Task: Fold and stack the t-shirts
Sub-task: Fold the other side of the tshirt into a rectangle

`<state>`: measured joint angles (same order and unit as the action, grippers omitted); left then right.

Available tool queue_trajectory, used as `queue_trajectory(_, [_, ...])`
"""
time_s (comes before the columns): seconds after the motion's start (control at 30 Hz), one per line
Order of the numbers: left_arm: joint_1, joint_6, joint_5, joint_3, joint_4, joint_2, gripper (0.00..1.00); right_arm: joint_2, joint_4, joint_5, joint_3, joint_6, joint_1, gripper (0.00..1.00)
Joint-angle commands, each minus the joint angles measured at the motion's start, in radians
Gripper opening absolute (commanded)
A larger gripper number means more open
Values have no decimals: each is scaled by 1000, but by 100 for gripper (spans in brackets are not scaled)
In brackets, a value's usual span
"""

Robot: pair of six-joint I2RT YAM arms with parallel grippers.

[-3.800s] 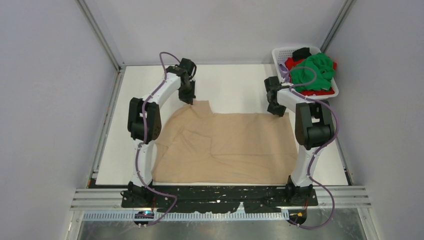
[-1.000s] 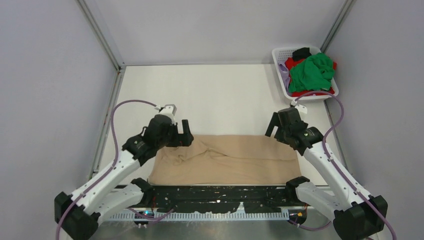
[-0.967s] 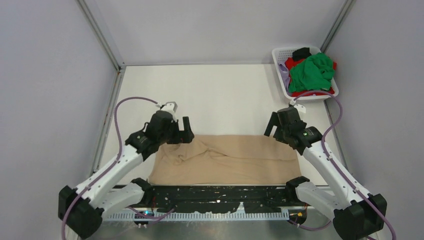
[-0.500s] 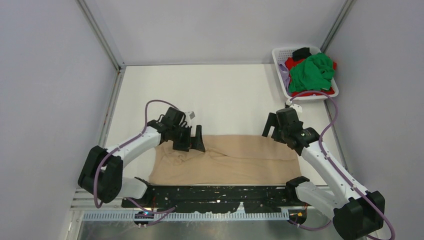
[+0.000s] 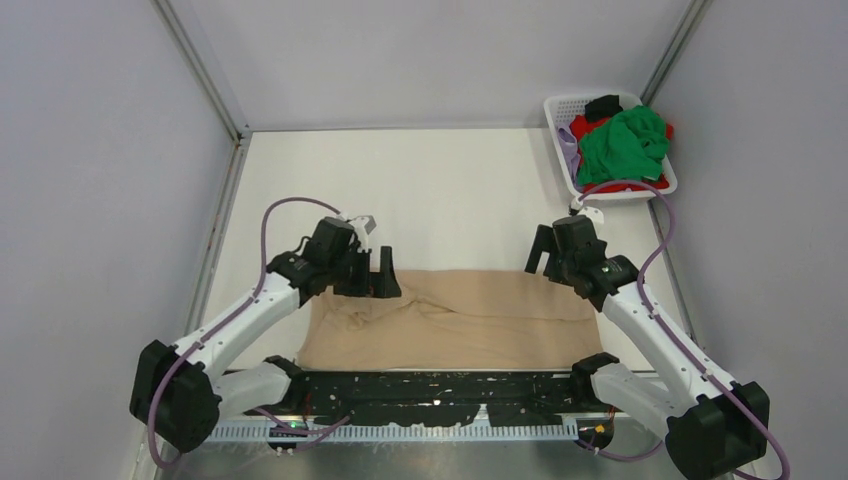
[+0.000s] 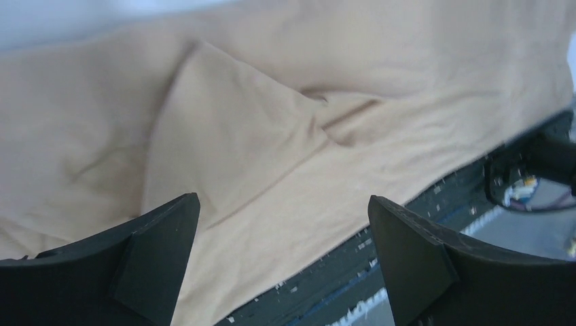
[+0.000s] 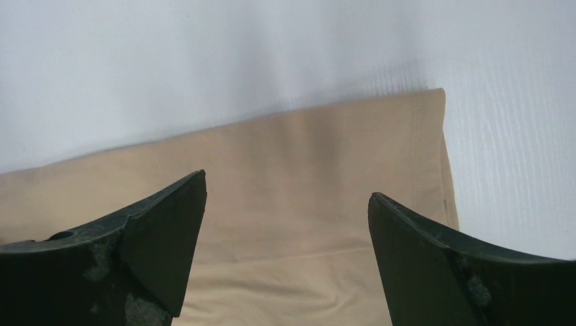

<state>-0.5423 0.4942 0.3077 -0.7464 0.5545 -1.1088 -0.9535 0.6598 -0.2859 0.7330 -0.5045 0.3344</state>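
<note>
Beige t-shirt (image 5: 470, 322) doubled over along table's (image 5: 450, 195) near edge | we see left gripper (image 5: 374, 284) spread wide above its left end | right gripper (image 5: 546, 262) spread wide above its far-right corner, both empty

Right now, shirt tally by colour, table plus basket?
Beige t-shirt, folded on the table: 1
Green t-shirt, in the basket: 1
Red t-shirt, in the basket: 1
Black t-shirt, in the basket: 1
Lilac t-shirt, in the basket: 1
Total: 5 visible; the bunched pile may hide more.
</note>
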Motion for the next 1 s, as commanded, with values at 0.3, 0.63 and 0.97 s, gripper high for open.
queue_trajectory(0.3, [147, -33, 109, -123, -56, -333, 100, -1, -38, -34, 0, 34, -13, 95])
queue_trajectory(0.63, [23, -50, 221, -21, -53, -219, 100, 7, -38, -29, -16, 27, -15, 95])
queue_trajectory(0.97, [-182, -33, 106, -31, 124, -144, 100, 2, -45, -12, -18, 41, -15, 95])
